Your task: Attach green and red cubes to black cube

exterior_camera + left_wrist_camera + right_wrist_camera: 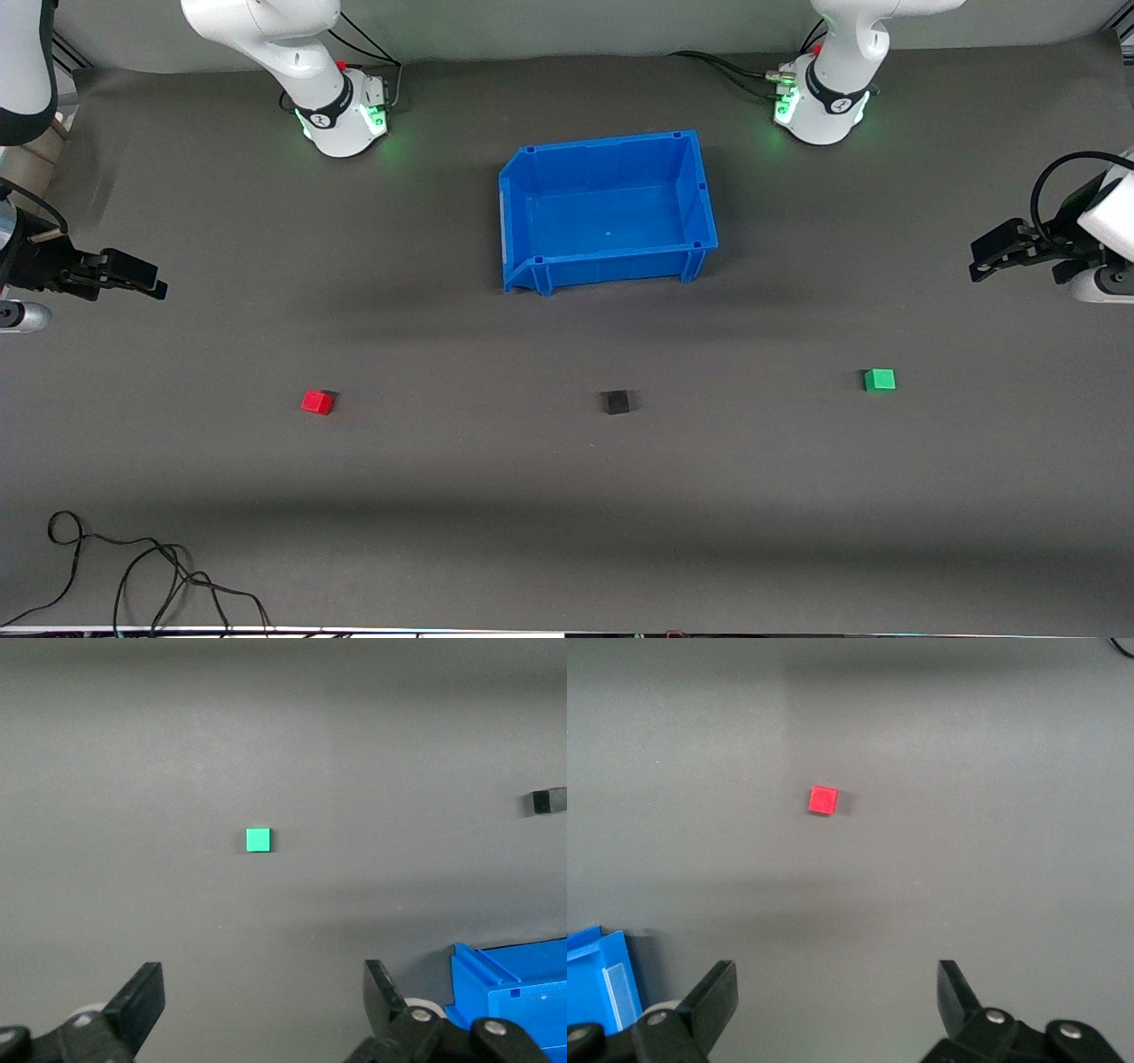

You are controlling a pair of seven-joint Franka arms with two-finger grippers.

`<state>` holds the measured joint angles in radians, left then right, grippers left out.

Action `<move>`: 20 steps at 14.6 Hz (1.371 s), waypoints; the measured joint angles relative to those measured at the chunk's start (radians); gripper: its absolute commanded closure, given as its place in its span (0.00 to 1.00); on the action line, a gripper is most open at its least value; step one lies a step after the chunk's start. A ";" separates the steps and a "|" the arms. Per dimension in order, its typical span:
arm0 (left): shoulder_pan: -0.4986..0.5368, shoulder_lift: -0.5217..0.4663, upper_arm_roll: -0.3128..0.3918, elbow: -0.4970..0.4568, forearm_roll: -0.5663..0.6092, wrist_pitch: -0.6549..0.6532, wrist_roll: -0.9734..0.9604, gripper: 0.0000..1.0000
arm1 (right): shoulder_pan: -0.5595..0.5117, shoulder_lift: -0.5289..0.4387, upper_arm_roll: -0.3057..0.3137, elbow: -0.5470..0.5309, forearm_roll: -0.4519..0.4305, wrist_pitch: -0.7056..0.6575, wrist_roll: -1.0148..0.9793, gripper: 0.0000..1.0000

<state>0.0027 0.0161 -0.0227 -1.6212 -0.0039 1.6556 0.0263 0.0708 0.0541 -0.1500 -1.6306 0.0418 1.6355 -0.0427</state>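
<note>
While both end effectors, left (pixel 257 1010) and right (pixel 837 1005), gape unladen, the blue bin (pixel 532 213) holds nothing.

I can read no text, label, brand or number anywhere in my three views. A dark band on each robot base carries small marks, but I cannot make them out.
</note>
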 measured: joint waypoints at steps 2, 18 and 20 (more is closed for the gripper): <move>0.000 0.000 -0.003 0.000 0.001 0.000 0.000 0.00 | 0.000 0.000 0.000 0.000 0.000 0.000 0.000 0.00; 0.031 0.025 0.003 0.006 -0.024 -0.031 -0.708 0.00 | 0.000 0.058 0.001 0.086 0.000 0.000 0.000 0.00; 0.079 0.028 0.005 0.007 -0.080 -0.029 -0.834 0.00 | 0.000 0.087 0.002 0.109 0.004 0.001 0.000 0.01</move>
<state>0.0819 0.0440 -0.0174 -1.6144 -0.0844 1.6265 -0.8074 0.0713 0.1411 -0.1484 -1.5214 0.0457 1.6362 -0.0427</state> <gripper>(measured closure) 0.000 0.000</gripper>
